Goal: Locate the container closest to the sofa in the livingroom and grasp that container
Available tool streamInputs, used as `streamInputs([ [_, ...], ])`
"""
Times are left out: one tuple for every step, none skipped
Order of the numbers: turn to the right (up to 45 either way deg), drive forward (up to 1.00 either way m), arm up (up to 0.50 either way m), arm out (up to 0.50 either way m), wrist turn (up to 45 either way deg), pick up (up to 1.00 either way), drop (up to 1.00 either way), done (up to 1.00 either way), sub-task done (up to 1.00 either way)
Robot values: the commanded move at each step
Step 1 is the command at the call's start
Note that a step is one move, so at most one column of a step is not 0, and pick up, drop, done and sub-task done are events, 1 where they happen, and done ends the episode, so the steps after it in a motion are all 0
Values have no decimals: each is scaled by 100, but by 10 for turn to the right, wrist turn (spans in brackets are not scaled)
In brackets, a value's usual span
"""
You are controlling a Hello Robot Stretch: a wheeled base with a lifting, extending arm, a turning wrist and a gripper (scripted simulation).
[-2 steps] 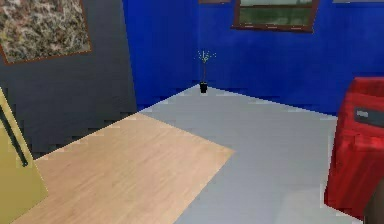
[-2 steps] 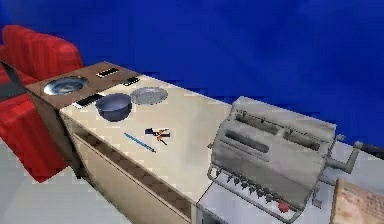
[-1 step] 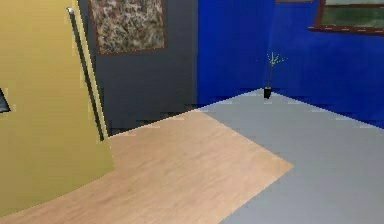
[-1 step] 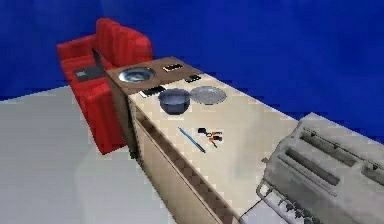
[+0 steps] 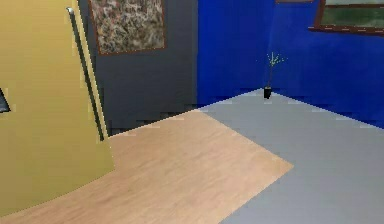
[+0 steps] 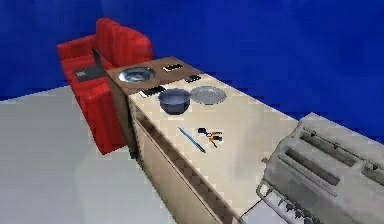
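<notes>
Arm side view: dark blue bowl [image 6: 174,99] and grey plate [image 6: 207,95] on pale counter [image 6: 240,125] near red sofa [image 6: 100,70]

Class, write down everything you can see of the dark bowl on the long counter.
The bowl is round, dark blue-grey and smooth-looking. It stands upright, mouth up, on the pale counter, near its brown end. A flat grey plate lies close beside it; whether they touch cannot be told. Its contents cannot be made out.
</notes>
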Motion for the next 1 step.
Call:
streamInputs([
  [0, 0, 38, 0, 0, 0, 0, 0, 0],
])
